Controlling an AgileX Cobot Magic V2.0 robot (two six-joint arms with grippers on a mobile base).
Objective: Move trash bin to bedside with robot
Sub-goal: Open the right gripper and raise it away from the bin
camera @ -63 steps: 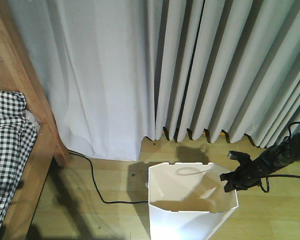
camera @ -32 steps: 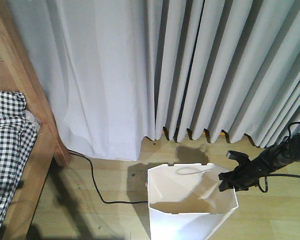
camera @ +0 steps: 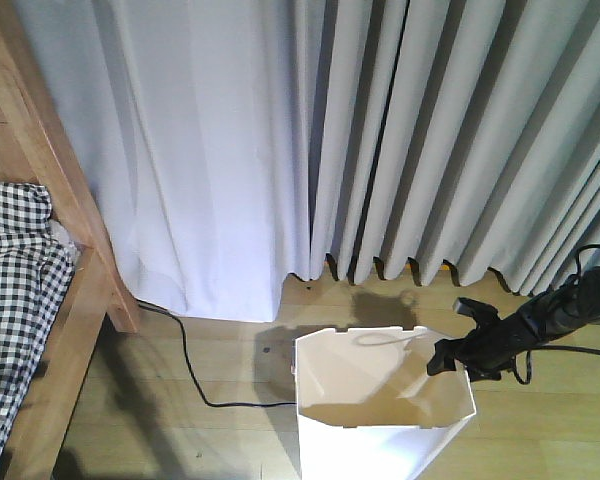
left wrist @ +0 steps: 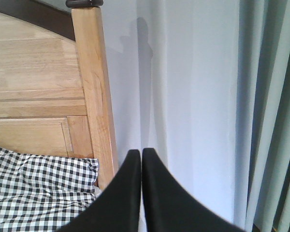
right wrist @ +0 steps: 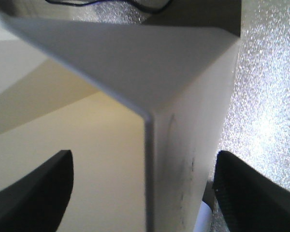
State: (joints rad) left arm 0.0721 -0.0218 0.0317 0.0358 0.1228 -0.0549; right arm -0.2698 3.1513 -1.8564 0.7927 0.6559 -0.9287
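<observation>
I see the bin (camera: 380, 400) at bottom centre of the front view, its base cut off by the frame edge; the bed (camera: 40, 300) is at the far left, mostly out of frame. My right gripper (camera: 445, 358) sits at the bin's right rim; in the wrist view its jaws are wide apart, straddling the wall, not clamped. My left gripper (left wrist: 141, 159) has its jaws together, empty.
</observation>
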